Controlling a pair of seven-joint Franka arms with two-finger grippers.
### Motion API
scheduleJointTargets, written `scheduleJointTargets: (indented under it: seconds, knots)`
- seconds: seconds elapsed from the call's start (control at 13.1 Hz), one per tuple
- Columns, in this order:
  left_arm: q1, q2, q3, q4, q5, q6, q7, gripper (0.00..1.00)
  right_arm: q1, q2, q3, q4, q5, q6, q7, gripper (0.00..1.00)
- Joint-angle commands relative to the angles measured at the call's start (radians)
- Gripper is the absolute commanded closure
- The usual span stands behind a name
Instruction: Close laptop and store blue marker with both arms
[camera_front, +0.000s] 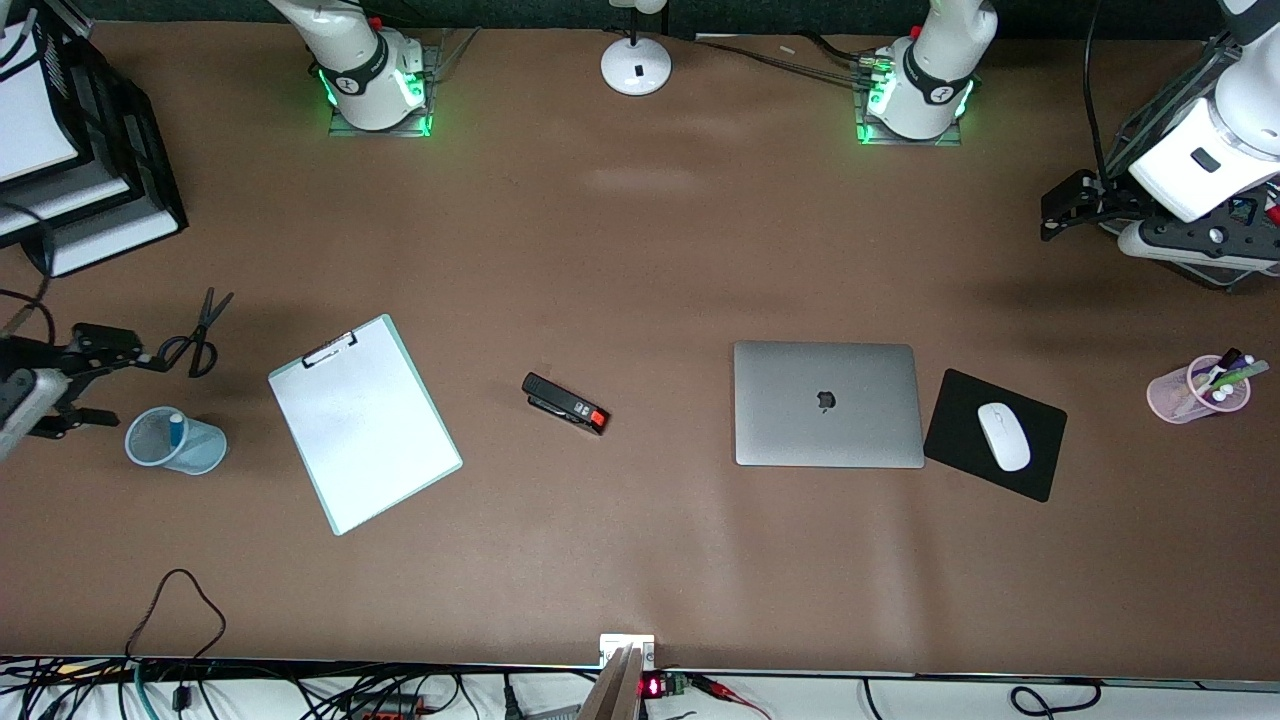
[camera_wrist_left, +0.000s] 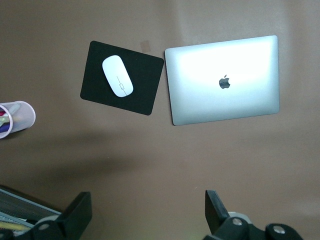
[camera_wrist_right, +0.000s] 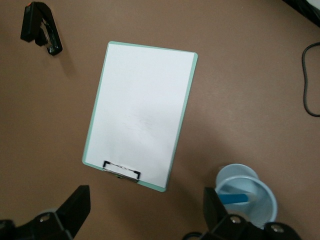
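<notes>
Mid-table, the laptop (camera_front: 828, 404) lies flat with its lid already down, so closing looks done. Level with it at the right arm's end, the blue marker (camera_front: 176, 428) sits inside a pale blue cup (camera_front: 176, 442), seemingly stored. Just above the cup, the right gripper (camera_front: 80, 380) hangs with fingers apart. At the other end, the left gripper (camera_front: 1065, 208) hovers spread wide, likely retreated
</notes>
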Motion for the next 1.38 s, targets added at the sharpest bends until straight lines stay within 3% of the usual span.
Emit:
scheduleJointTargets:
  seconds: [0.0, 0.31, 0.77, 0.92, 1.15, 1.3]
  knots:
    - [-0.005, 0.022, 0.000, 0.035, 0.022, -0.018, 0.022, 0.00, 0.049, -0.050, -0.002, -0.016, -0.081, -0.038, 0.151, 0.00]
    - [-0.002, 0.022, 0.000, 0.034, 0.022, -0.020, 0.024, 0.00, 0.114, -0.099, -0.001, -0.017, -0.163, -0.115, 0.480, 0.00]
    - [0.003, 0.022, -0.003, 0.034, 0.023, -0.022, 0.025, 0.00, 0.172, -0.208, 0.001, -0.046, -0.167, -0.206, 0.859, 0.00]
    - [0.003, 0.023, -0.003, 0.035, 0.023, -0.020, 0.033, 0.00, 0.204, -0.277, 0.002, -0.088, -0.266, -0.193, 0.881, 0.00]
    - [0.003, 0.022, -0.005, 0.035, 0.023, -0.022, 0.044, 0.00, 0.219, -0.407, 0.002, -0.177, -0.285, -0.195, 0.950, 0.00]
    - [0.003, 0.022, -0.005, 0.034, 0.023, -0.022, 0.044, 0.00, 0.219, -0.460, 0.004, -0.180, -0.285, -0.212, 0.957, 0.00]
